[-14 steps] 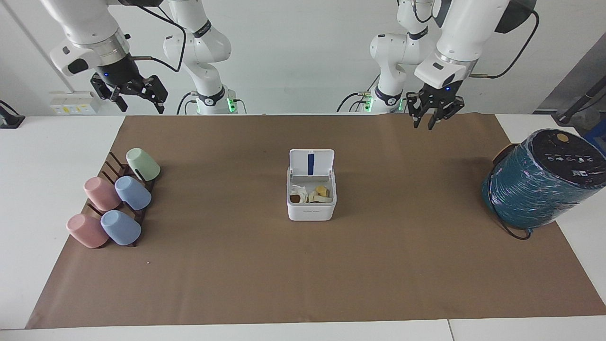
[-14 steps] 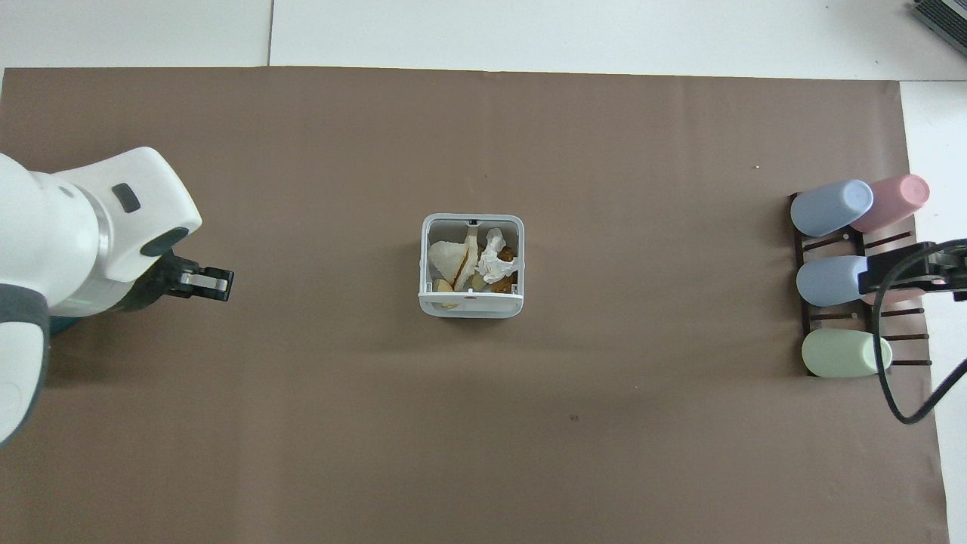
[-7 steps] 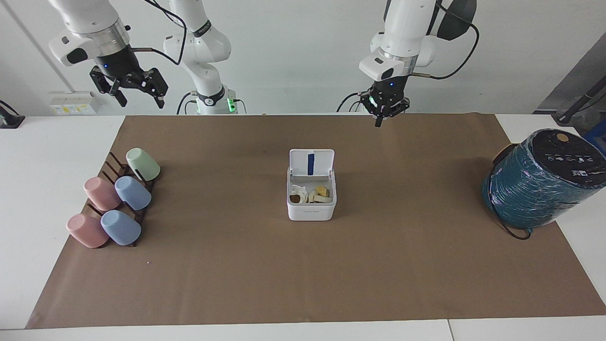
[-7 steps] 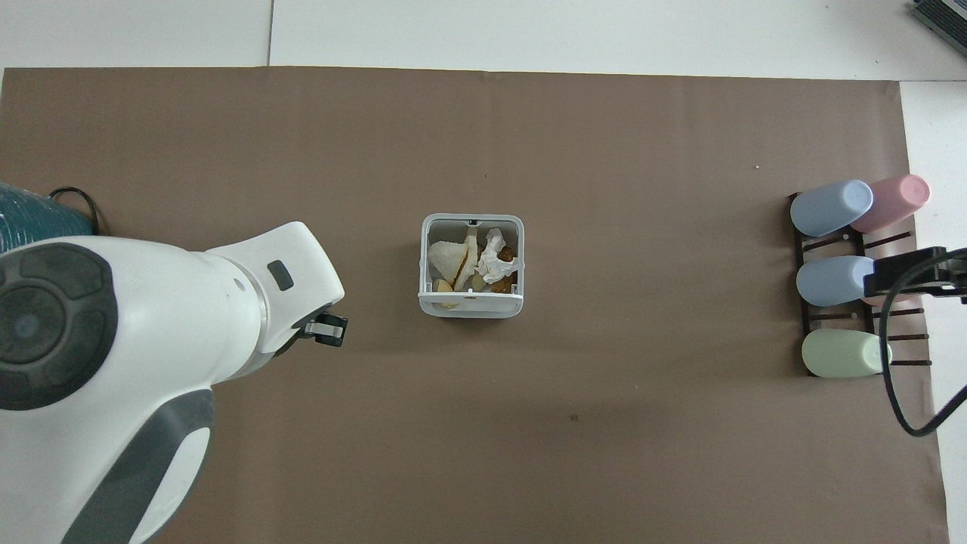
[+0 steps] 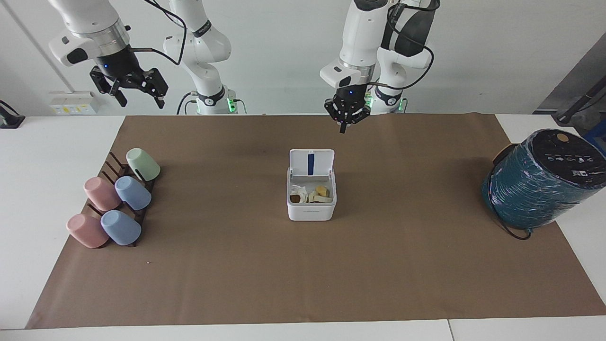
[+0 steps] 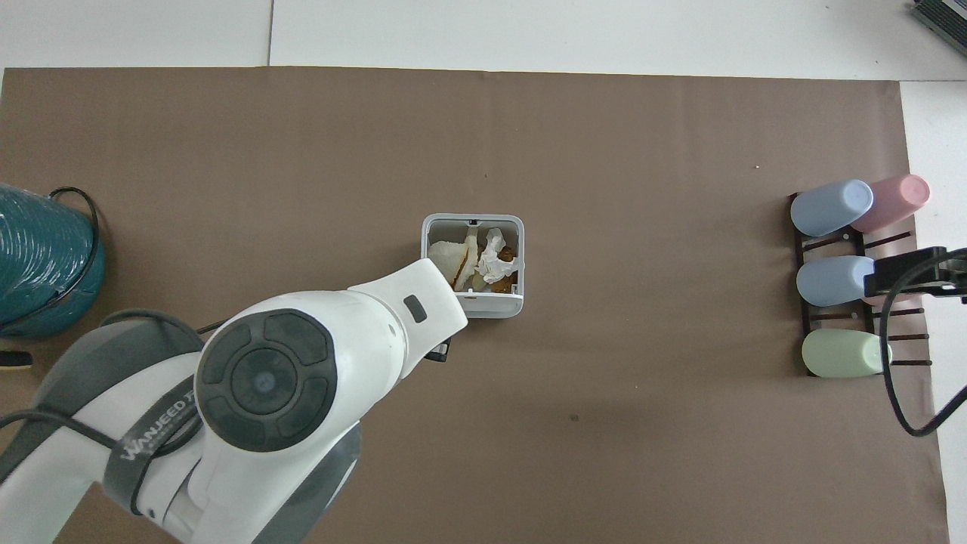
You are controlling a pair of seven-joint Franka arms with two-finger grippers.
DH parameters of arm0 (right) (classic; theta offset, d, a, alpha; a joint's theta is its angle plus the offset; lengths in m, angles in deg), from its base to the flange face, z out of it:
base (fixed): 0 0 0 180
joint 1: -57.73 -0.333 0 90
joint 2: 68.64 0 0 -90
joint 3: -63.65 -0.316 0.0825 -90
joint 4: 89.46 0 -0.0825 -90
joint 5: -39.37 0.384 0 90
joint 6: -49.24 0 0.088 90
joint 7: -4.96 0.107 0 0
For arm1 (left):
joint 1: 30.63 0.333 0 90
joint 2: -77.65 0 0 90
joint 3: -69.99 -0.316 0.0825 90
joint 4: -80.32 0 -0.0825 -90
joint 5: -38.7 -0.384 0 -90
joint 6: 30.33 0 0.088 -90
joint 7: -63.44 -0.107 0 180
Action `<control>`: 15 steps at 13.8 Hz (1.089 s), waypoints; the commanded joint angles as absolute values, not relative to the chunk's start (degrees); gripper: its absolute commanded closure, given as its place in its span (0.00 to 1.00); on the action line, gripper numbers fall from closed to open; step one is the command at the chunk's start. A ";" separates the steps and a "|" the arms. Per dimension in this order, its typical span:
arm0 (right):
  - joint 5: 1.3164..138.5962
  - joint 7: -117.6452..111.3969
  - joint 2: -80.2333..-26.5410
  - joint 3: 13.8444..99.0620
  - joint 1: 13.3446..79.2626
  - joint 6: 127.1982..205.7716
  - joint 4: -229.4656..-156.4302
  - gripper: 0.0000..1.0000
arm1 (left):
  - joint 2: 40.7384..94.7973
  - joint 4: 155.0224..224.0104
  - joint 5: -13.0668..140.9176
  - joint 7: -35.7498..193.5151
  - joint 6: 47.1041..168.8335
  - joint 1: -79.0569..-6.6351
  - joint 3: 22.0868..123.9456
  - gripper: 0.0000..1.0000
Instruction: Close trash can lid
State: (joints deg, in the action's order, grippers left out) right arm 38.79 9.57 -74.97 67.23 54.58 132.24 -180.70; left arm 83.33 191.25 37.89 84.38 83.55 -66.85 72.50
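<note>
Hovering in the upper middle of the facing frame, your left gripper (image 5: 347, 124) hangs in the air over the brown paper mat (image 5: 236, 265), up-frame of the small white cube-shaped plastic trash can (image 5: 311, 208) and a little toward the left arm's end of the table; its fingers look pinched together on nothing. The bin sits at the centre of the frame with crumpled tissue and food scraps (image 6: 483, 264) showing inside. Its square white hinged lid (image 5: 311, 163) stands upright on the edge nearer the robots, blue inner strip facing the camera, so none of the closing is done yet. What is left, by my reading: bring the gripper to the lid's upper edge, tip it forward, press it flat on the rim. Your right gripper (image 5: 133, 92) waits, spread wide and clear of everything, at the upper left of the frame above the rack of pastel cups (image 5: 118, 199). The large teal-wrapped cylinder (image 5: 539, 182) sits at the right edge.
</note>
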 commanded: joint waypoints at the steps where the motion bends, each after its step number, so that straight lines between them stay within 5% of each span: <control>1: 39.63 8.48 -75.50 67.43 54.65 131.33 -180.78 0.00 | 80.31 191.33 37.91 89.09 88.39 -70.26 71.57 1.00; 15: 39.63 8.48 -75.50 67.43 54.65 131.33 -180.78 0.00 | 71.59 189.92 38.00 90.69 107.48 -67.20 71.39 1.00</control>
State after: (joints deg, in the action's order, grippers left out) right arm 38.79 9.57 -74.97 67.23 54.58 132.24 -180.70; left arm 73.49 190.97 37.89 90.14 105.24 -68.09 71.13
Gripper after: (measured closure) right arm 0.000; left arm 0.987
